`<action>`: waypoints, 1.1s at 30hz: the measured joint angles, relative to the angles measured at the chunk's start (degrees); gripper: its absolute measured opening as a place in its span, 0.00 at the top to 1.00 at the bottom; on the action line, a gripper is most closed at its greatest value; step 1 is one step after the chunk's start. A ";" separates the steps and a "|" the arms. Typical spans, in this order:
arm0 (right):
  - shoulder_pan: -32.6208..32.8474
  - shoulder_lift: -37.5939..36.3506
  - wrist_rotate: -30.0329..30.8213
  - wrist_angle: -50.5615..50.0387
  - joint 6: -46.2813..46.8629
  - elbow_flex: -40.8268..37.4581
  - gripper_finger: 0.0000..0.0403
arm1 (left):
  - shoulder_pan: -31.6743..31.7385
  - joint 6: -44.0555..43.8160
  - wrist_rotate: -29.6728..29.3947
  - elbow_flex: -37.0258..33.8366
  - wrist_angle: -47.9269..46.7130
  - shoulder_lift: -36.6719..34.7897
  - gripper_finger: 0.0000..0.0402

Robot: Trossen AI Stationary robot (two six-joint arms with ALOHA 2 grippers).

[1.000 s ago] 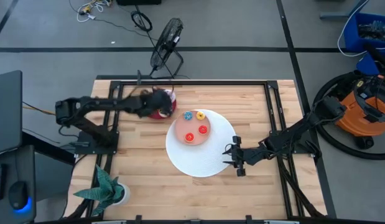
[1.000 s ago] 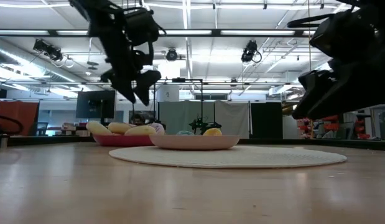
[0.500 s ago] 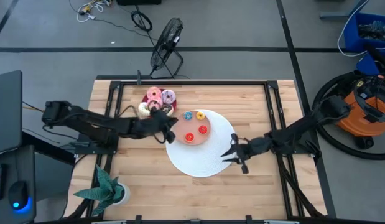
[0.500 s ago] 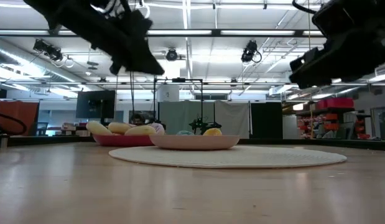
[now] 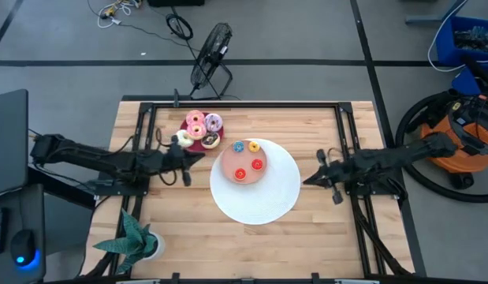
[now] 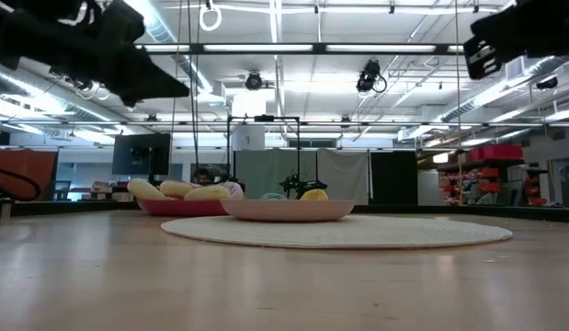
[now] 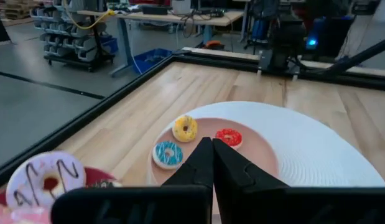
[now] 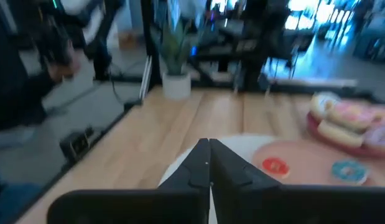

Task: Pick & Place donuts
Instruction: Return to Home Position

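High view: we find the left gripper point(image 5: 190, 156) and right gripper point(image 5: 313, 179) empty, each with its fingers pressed together. We see large donuts point(image 5: 214, 122) crowding the crimson plate point(image 5: 195, 147), and four tiny donuts point(image 5: 238, 147) on the salmon plate point(image 5: 247, 156) atop the white disc point(image 5: 275, 197). We judge the left gripper, just beside the crimson plate, is high enough to clear it when swinging home. In the low view the plate rims hide most donuts, and we cannot count the crowded large ones.

Left tool point(image 7: 212, 163) closed; small donuts point(image 7: 185, 128) on pink plate point(image 7: 257, 146).
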 joint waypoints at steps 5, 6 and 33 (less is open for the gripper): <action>-2.32 -8.25 -0.15 -0.29 0.03 -2.83 0.99 | 0.21 -0.62 1.44 -6.29 1.21 -8.45 0.99; -2.89 -9.22 -0.17 -0.21 0.04 -3.87 0.99 | 0.21 -0.19 1.85 -7.27 1.20 -10.25 0.99; -21.74 -14.45 -18.62 11.20 3.11 -14.64 1.00 | 14.97 1.85 18.82 -14.74 -15.28 -44.41 0.99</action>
